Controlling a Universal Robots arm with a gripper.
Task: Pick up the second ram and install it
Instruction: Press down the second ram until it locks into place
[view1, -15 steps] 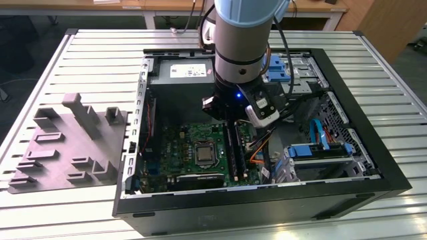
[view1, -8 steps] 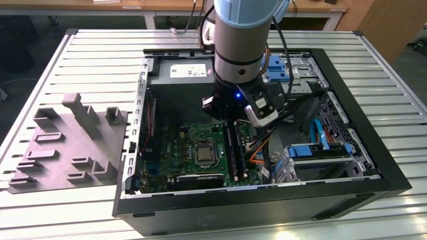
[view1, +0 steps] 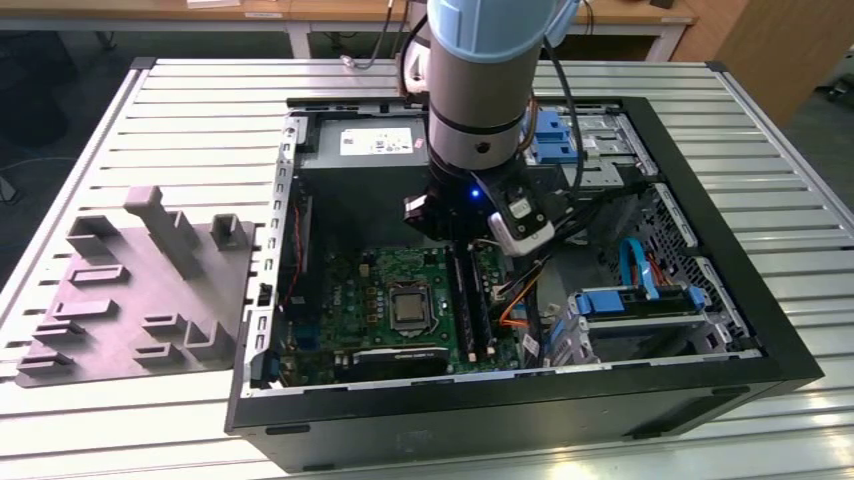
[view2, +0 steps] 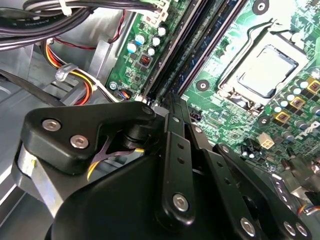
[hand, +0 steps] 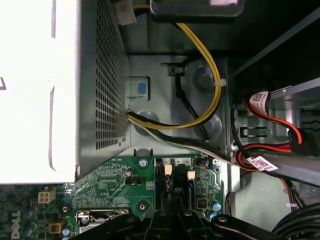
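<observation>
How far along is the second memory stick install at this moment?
Looks late in the job. The pincer is down inside the open computer case, right over the long black slots of the green circuit board. A blue stick appears to lie in a slot just beyond the pincer tips. The grey plastic tray outside holds no stick. Whether the stick is fully seated cannot be told.
</observation>
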